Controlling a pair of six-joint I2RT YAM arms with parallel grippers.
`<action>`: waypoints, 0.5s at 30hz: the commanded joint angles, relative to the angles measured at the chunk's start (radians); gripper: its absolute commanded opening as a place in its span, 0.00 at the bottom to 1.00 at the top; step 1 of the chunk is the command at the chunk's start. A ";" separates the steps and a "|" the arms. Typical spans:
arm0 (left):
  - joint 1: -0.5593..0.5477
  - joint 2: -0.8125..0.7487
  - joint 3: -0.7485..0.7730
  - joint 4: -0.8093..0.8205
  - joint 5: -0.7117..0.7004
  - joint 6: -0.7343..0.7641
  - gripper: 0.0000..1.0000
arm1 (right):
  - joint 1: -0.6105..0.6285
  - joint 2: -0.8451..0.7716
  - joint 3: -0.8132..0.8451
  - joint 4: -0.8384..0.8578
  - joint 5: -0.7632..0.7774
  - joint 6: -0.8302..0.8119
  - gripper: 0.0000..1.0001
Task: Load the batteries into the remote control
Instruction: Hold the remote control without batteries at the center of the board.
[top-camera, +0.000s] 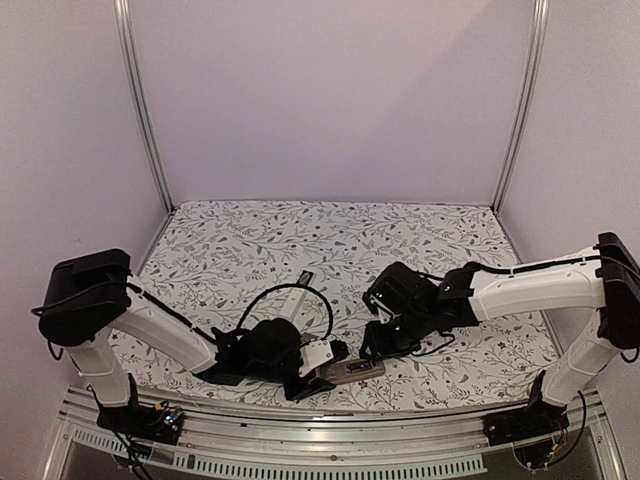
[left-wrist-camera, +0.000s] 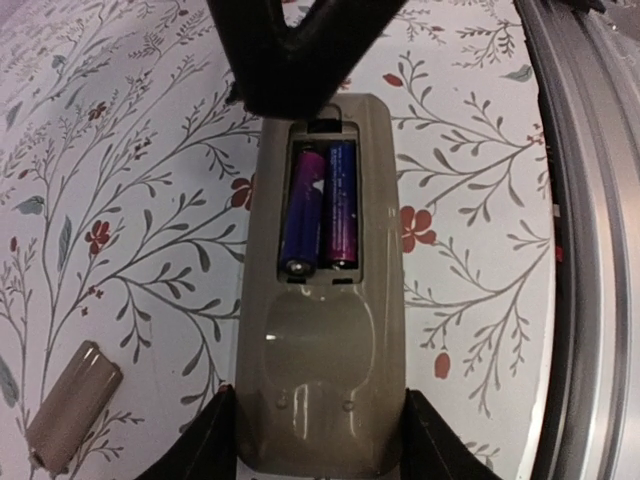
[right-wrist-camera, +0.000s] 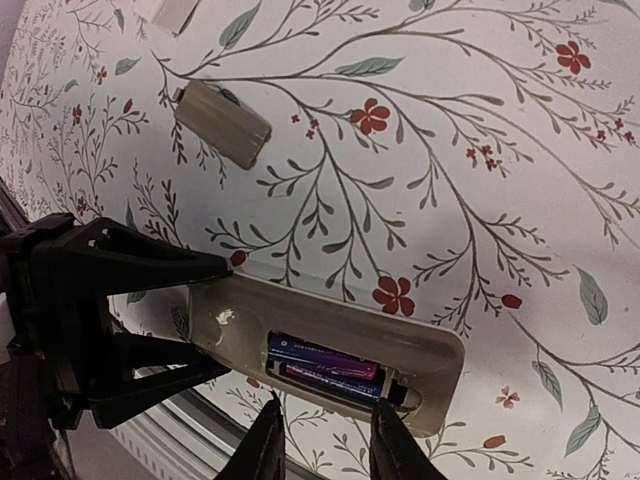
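Batteries (left-wrist-camera: 318, 215) in remote (left-wrist-camera: 320, 370), L fingers (left-wrist-camera: 212, 448) gripping its end.

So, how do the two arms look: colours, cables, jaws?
Both arms have white tubular links and bulky black joints. On the left arm a black cable loops above the wrist; along the right arm runs a thinner one. The jaws are black and tapered. No markings show.

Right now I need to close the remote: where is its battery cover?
In the left wrist view's lower left, the battery cover lies on the floral cloth, apart from the remote.
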 joint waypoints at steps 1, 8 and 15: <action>-0.014 0.030 0.003 -0.006 -0.072 -0.042 0.45 | 0.028 0.042 0.053 -0.017 0.075 0.010 0.30; -0.014 0.047 0.014 0.004 -0.080 -0.044 0.45 | 0.062 0.091 0.073 0.023 0.111 -0.019 0.31; -0.014 0.045 0.006 0.014 -0.071 -0.036 0.45 | 0.095 0.133 0.066 0.065 0.184 -0.009 0.28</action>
